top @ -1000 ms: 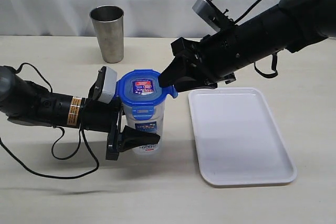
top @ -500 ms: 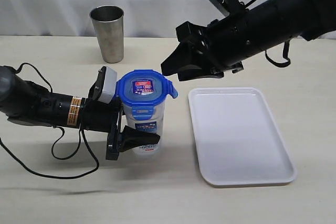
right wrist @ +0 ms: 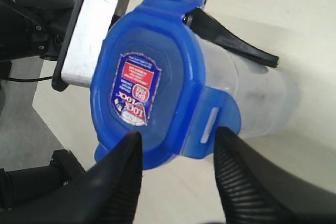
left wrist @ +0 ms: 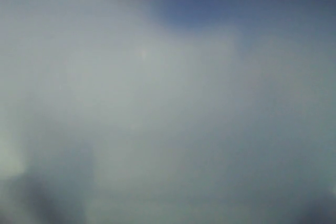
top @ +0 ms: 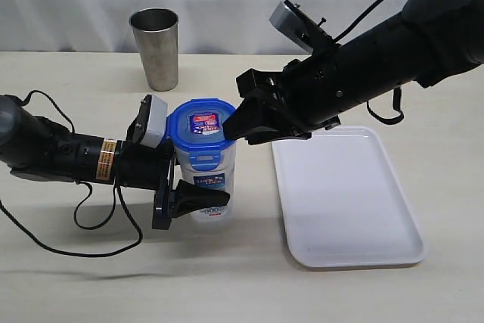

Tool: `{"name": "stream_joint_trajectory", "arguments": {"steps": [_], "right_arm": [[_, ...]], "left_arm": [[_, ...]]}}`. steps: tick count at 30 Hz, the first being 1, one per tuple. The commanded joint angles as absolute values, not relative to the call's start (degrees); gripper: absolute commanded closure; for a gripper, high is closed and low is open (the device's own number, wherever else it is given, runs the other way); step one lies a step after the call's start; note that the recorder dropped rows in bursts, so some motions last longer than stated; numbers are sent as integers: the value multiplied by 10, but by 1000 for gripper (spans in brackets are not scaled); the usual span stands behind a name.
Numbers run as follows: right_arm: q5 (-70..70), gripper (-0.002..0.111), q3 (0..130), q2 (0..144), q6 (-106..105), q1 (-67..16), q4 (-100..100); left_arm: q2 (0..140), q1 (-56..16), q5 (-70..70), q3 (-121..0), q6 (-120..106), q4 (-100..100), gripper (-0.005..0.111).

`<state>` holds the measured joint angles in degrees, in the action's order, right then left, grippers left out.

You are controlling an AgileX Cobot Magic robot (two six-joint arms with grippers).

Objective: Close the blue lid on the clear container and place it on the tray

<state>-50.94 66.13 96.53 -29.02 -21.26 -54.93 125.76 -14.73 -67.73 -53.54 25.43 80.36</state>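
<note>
Snapping the lid [top: 203, 125] shut, our left gripper [top: 198, 196] grasps the container [top: 212, 163] at the tray's [top: 348, 202] nine o'clock. Our right gripper [right wrist: 177, 137], jaws apart, straddles a flap [right wrist: 210, 124]; next we press it down.

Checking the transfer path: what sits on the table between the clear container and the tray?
Nothing: bare tabletop between the clear container and the tray, seen in the exterior view.
</note>
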Motion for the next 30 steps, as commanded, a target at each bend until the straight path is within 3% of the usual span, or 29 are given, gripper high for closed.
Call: {"name": "stream_joint_trajectory", "arguments": {"steps": [1, 12, 19, 30], "right_arm": [[-508, 66, 665, 974, -297, -215, -561], [-515, 67, 665, 1023, -321, -215, -575], [-568, 83, 663, 1053, -403, -215, -656], [-592, 83, 663, 1073, -463, -213, -683]], "left_arm": [[1251, -147, -700, -534, 255, 794, 107], [1251, -147, -700, -534, 255, 798, 107], [1251, -147, -700, -534, 255, 798, 107], [1251, -147, -700, -534, 255, 798, 107]]}}
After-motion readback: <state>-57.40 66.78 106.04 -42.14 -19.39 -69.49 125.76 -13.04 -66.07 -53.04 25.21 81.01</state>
